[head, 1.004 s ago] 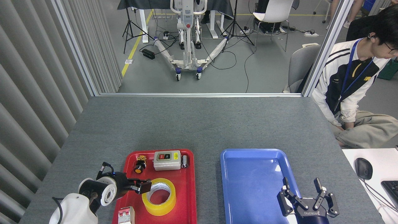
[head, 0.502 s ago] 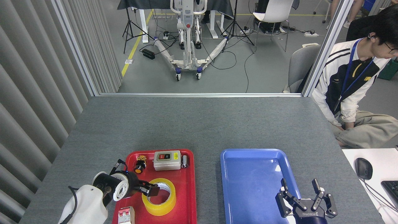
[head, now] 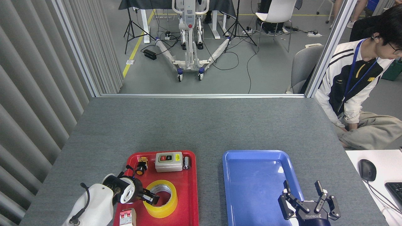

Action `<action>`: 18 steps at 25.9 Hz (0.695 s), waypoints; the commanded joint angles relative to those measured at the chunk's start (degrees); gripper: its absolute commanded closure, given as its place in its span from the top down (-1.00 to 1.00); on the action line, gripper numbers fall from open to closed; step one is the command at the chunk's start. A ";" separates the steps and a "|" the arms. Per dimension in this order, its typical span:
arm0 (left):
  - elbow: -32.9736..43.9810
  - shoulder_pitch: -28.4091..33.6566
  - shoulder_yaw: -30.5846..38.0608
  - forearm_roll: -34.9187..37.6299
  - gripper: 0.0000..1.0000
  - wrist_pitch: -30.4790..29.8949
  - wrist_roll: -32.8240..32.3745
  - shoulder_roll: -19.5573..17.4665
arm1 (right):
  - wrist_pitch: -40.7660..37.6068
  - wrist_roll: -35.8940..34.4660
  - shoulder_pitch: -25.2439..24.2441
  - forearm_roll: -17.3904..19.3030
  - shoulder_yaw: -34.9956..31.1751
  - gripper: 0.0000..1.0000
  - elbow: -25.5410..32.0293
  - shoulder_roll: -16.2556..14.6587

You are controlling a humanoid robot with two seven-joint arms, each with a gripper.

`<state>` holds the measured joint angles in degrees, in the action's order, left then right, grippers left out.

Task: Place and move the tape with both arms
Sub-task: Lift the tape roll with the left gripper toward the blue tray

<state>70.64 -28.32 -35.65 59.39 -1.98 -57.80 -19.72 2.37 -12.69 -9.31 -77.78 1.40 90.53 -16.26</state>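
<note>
Tape (head: 160, 199): translucent yellow roll, white core, flat on red tray (head: 190, 201). Left gripper (head: 153, 198) at its rim, one finger inside core; grip unclear. Right gripper (head: 309, 201) spread open, holding nothing.

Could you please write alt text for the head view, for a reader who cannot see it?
The left gripper reaches into the yellow tape roll lying on a red tray. The right gripper hangs open over an empty blue tray on a grey table.

You've got yellow tape (head: 160, 198) on a red tray (head: 188, 201), a blue tray (head: 251, 175) beside it, grey speckled table (head: 201, 125) underneath.
</note>
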 commanded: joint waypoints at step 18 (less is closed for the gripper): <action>2.39 0.28 13.94 -33.02 -1.00 -37.05 1.72 13.74 | -3.16 -0.75 -0.27 0.09 0.01 0.98 0.17 -0.36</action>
<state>72.96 -28.48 -22.16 27.69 -33.46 -56.38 -9.51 1.80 -13.35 -9.33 -77.63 1.40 90.56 -16.46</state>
